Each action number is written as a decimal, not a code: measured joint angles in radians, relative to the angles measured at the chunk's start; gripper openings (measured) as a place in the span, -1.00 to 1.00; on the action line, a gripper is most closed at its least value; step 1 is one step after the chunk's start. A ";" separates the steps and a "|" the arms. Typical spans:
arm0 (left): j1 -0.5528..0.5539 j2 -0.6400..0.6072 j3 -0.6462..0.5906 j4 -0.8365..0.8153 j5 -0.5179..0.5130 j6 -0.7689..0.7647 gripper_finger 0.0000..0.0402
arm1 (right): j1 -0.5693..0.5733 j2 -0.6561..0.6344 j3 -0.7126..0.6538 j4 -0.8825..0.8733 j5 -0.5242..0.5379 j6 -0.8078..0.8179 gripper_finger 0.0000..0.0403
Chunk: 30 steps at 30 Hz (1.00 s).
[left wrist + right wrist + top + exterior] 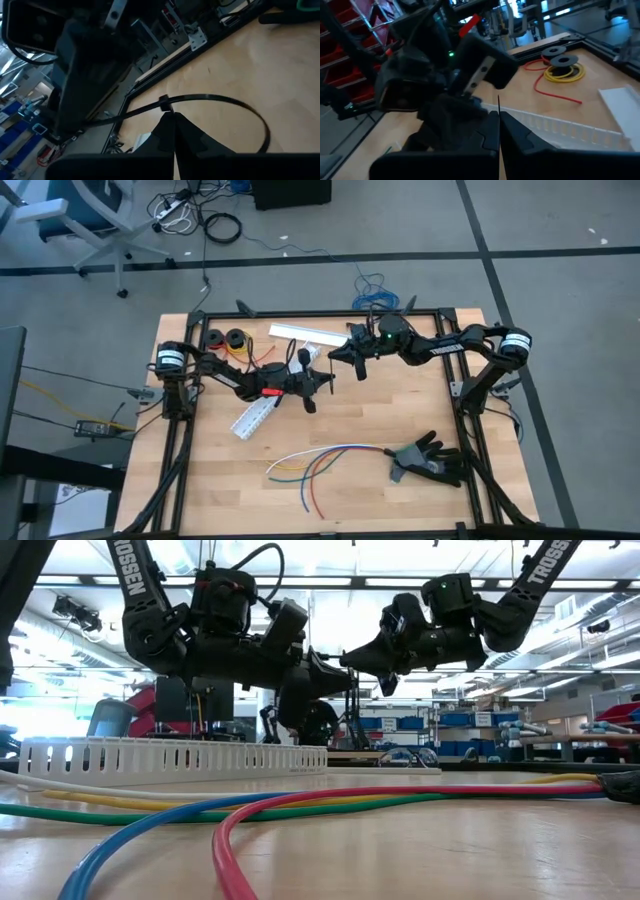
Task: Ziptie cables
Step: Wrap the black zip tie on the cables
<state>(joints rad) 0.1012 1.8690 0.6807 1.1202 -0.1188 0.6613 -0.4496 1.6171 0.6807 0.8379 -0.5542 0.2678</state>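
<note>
step: ziptie looped in air | left hand clamped on ziptie, right hand clamped on its tail | cables lie loose on worktop, well apart | next: likely carry loop to cables

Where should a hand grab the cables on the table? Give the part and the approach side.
Grip the cables where they run together, just short of the black glove, probably coming straight down from above. They lie flat, and the opposite ends fan apart.
</note>
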 joint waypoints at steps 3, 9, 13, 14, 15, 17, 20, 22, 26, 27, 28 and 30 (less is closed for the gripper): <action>0.000 0.000 0.000 0.000 0.000 0.000 -0.98 | -0.006 0.000 0.000 0.000 0.001 0.000 -1.00; -0.001 0.000 0.000 -0.026 0.000 -0.001 -0.98 | -0.018 0.000 0.000 -0.001 0.013 0.000 -1.00; -0.012 0.000 0.000 -0.044 0.000 -0.009 -0.98 | -0.024 0.000 0.000 -0.002 0.017 0.006 -1.00; -0.014 0.000 0.000 -0.047 0.000 -0.010 -0.98 | -0.024 0.000 0.000 -0.001 0.016 0.011 -1.00; -0.016 0.000 0.000 -0.046 0.000 -0.010 -0.98 | -0.024 0.000 0.000 -0.001 0.014 0.018 -1.00; -0.017 0.000 0.000 -0.042 0.001 -0.010 -0.98 | -0.024 0.000 0.000 -0.001 -0.011 0.031 -1.00; -0.018 0.000 0.000 -0.047 0.005 -0.018 -0.98 | -0.024 0.000 0.000 -0.001 -0.105 0.030 -0.97; -0.022 0.000 0.000 -0.052 0.006 -0.057 -0.98 | -0.023 0.000 0.000 -0.002 -0.144 0.041 -0.91; -0.037 -0.024 -0.033 -0.050 -0.011 -0.064 -0.98 | -0.004 0.000 0.000 -0.023 -0.169 0.044 -0.70; -0.043 -0.039 -0.046 -0.058 -0.029 -0.064 -0.98 | 0.000 0.000 0.000 -0.027 -0.170 0.045 -0.64; -0.047 -0.055 -0.054 -0.057 -0.048 -0.065 -0.98 | 0.004 0.000 0.000 -0.030 -0.169 0.044 -0.59; -0.058 -0.098 -0.086 -0.059 -0.073 -0.071 -0.98 | 0.011 0.000 0.000 -0.045 -0.174 0.048 -0.49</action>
<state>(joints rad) 0.0437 1.7711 0.5952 1.0615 -0.1915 0.5901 -0.4382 1.6169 0.6807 0.7931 -0.7285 0.3158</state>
